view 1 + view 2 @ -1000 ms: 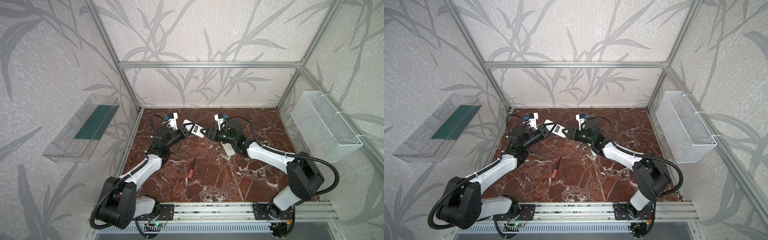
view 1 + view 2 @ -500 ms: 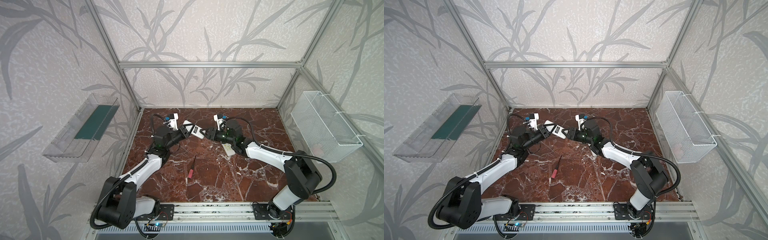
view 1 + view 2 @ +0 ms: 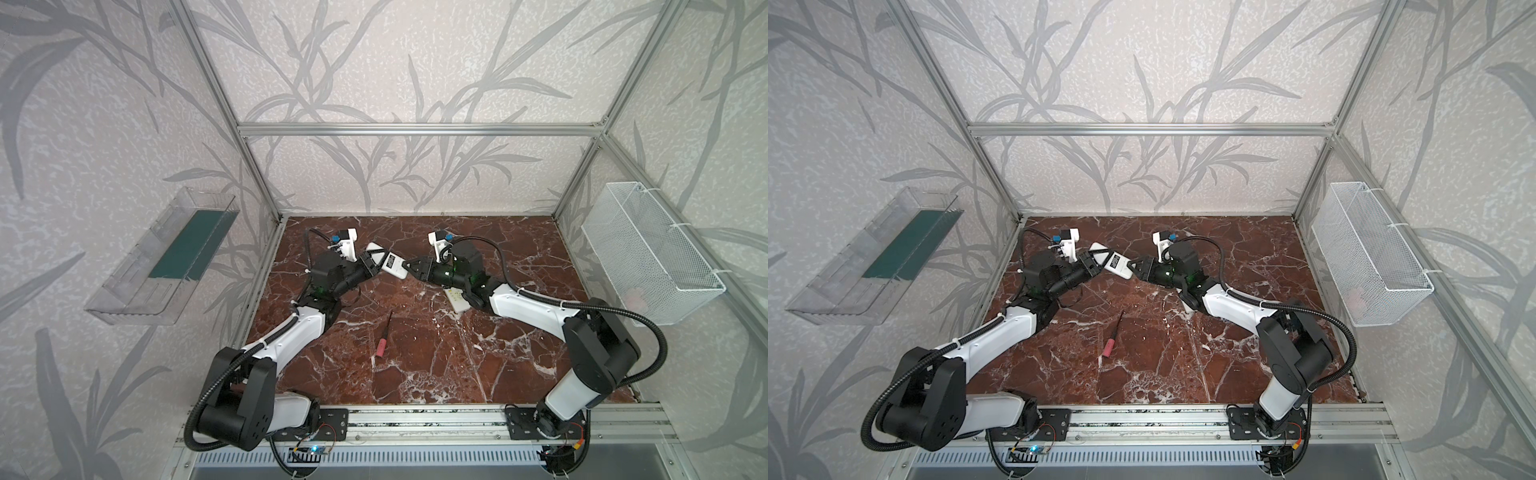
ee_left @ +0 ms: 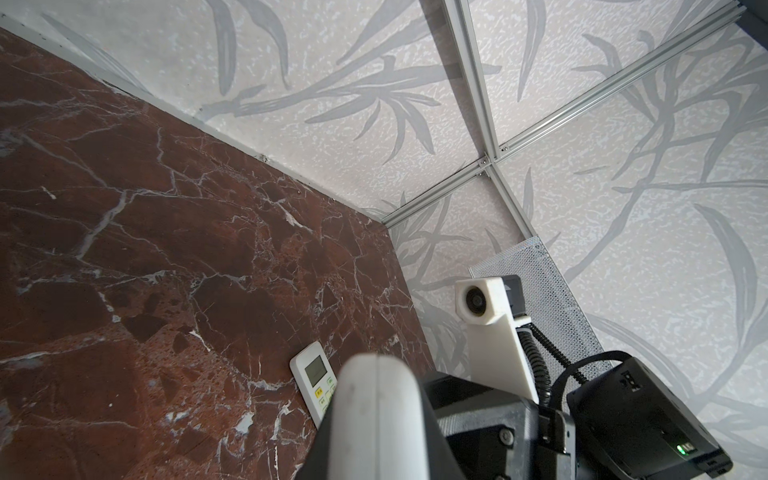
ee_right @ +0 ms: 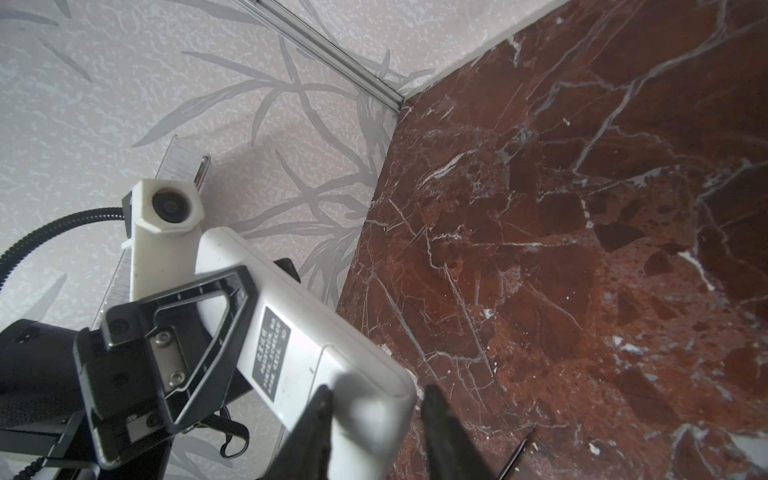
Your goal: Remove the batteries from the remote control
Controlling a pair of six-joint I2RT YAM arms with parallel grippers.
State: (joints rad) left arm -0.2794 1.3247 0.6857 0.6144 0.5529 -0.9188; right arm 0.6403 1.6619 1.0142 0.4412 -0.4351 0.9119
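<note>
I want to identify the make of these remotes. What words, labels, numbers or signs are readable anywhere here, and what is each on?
Black label on the back of the raised remote: rows of white characters, too blurred to read.
Buttons and screen of the second remote, lying on the table: small markings, too small to read.
No other text shows in any view.

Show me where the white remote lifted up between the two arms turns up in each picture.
Both top views: the remote hangs tilted above the back middle of the table, between the two arm tips.
Left wrist: its blurred, rounded white end fills the bottom centre.
Right wrist: it sits lower left of centre, black label facing the camera.
Shared landmark: the red marble tabletop.
</note>
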